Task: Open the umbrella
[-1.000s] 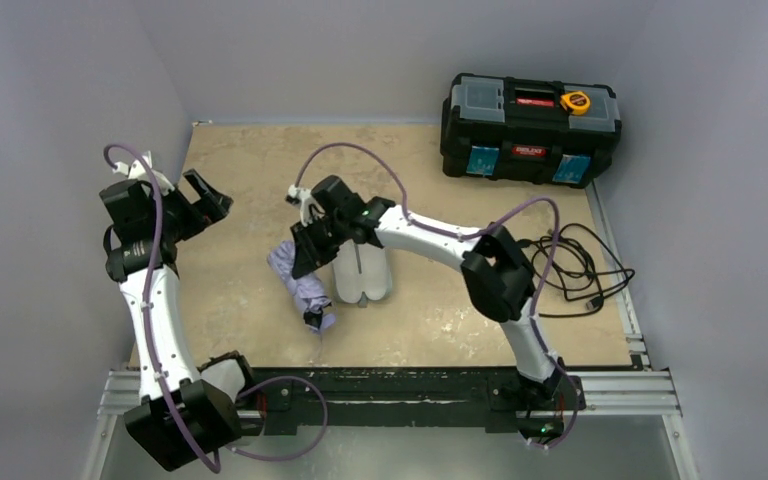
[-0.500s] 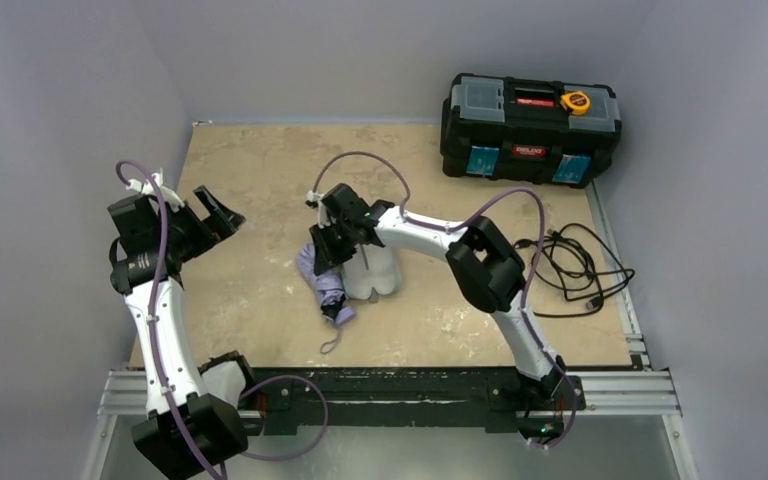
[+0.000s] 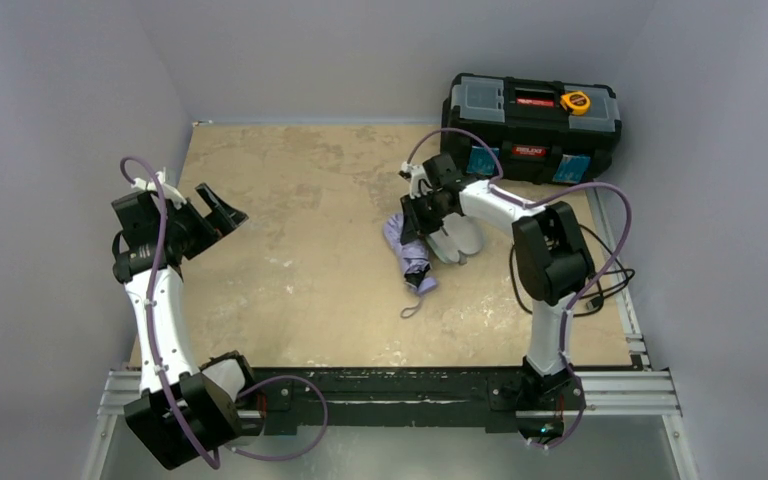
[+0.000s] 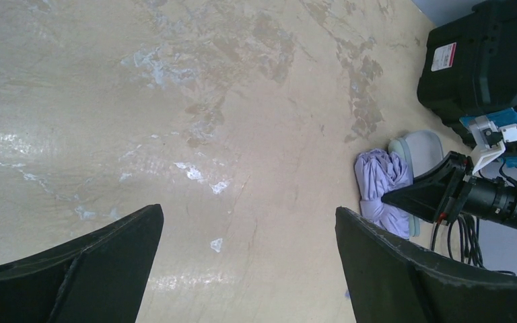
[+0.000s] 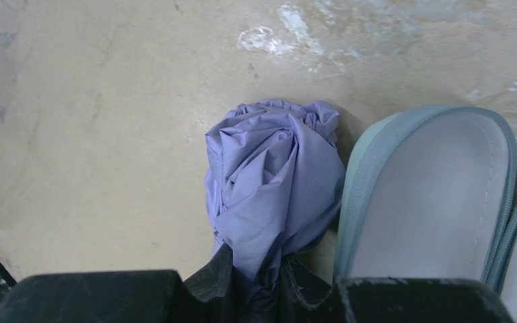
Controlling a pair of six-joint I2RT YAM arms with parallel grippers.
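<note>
Top camera: The folded lavender umbrella (image 3: 407, 256) lies on the tan table (image 3: 290, 200), right of centre, its loop strap (image 3: 412, 305) trailing toward the near edge. The right claw (image 3: 412, 222) is on the bundle's far end. A pale green case (image 3: 457, 240) lies open just beside the umbrella on its right. A black toolbox (image 3: 530, 115) stands at the far right corner, and black cables (image 3: 595, 270) are coiled along the right edge. The left claw (image 3: 222, 210) hangs over the table's left side, well apart from the umbrella.

Left wrist camera: The left claw (image 4: 248, 215) is spread wide, its two dark fingers (image 4: 74, 269) framing bare tabletop with nothing between them. Beyond, the umbrella (image 4: 380, 185) lies against the case (image 4: 421, 145), with the right claw (image 4: 431, 192) at it and the toolbox (image 4: 485, 60) behind.

Right wrist camera: The right claw (image 5: 256, 293) is nearly closed, pinching the crumpled lavender fabric of the umbrella (image 5: 272, 182), which bunches up on the table ahead of the fingers (image 5: 209, 286). The case (image 5: 431, 195) touches the bundle's right side, showing its grey-white lining and green rim.
</note>
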